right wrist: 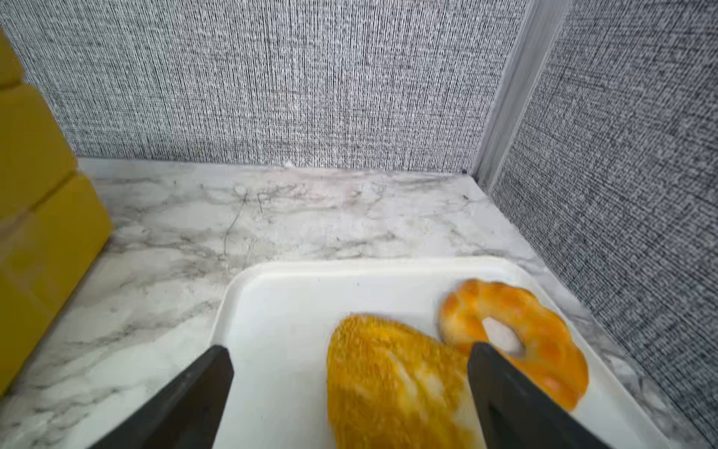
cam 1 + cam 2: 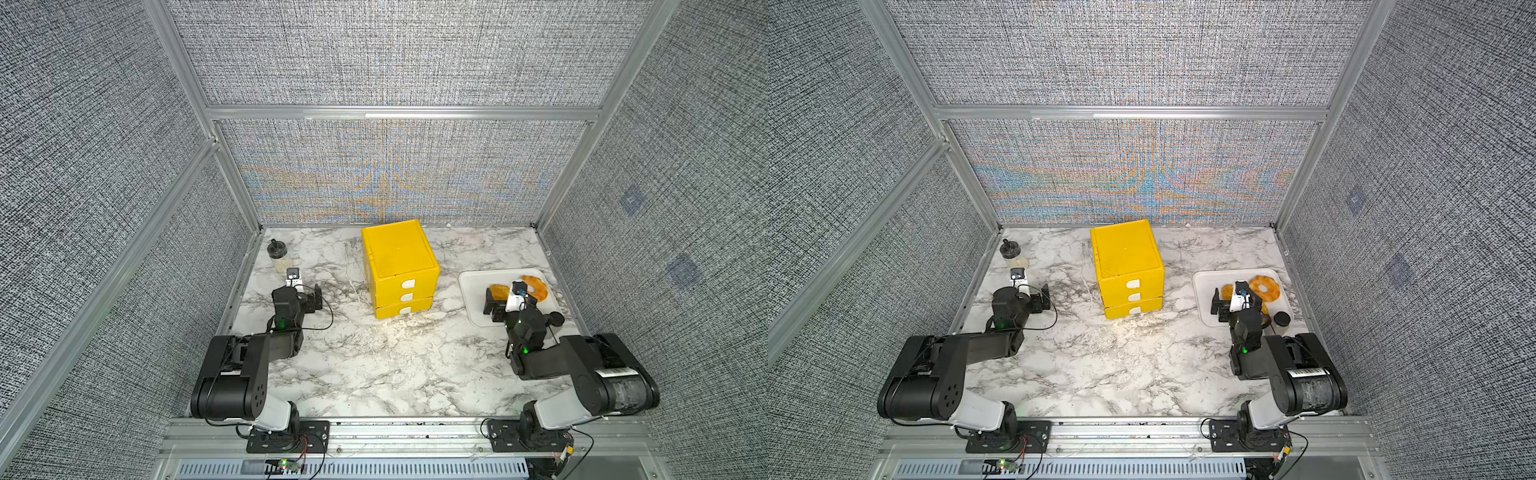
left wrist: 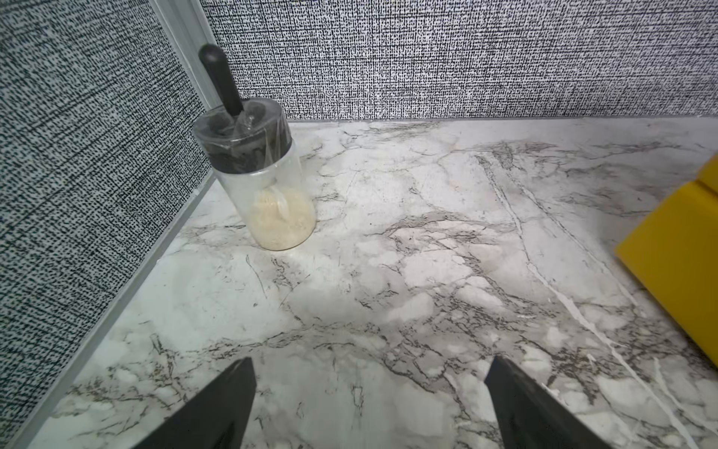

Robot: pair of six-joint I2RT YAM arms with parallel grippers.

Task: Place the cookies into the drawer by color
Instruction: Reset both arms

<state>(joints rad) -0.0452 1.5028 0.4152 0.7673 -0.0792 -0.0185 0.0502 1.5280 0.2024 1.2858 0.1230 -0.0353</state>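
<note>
Standing well left of the yellow drawer [image 2: 399,266], a lidded jar [image 2: 279,258] holds pale grains. Between jar and drawer, the left gripper [image 3: 371,361] hangs over bare marble with its fingers spread wide and empty. Right of the drawer, the right gripper [image 1: 349,346] gapes just as wide over a white tray [image 1: 272,303] bearing a bread loaf [image 1: 388,381] and a doughnut [image 1: 516,330].

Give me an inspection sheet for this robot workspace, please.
Surface: marble table, no spills seen.
Job's things: yellow drawer box, no drawer clearly open; cookies: nothing seen.
Clutter: tray holding loaf and doughnut; jar by left wall; second jar beside right arm.
Grippers: left gripper open, empty; right gripper open, empty, over tray.
Cables: loose loop at left wrist; wires at bases.
Surroundings: grey fabric walls, metal frame.
</note>
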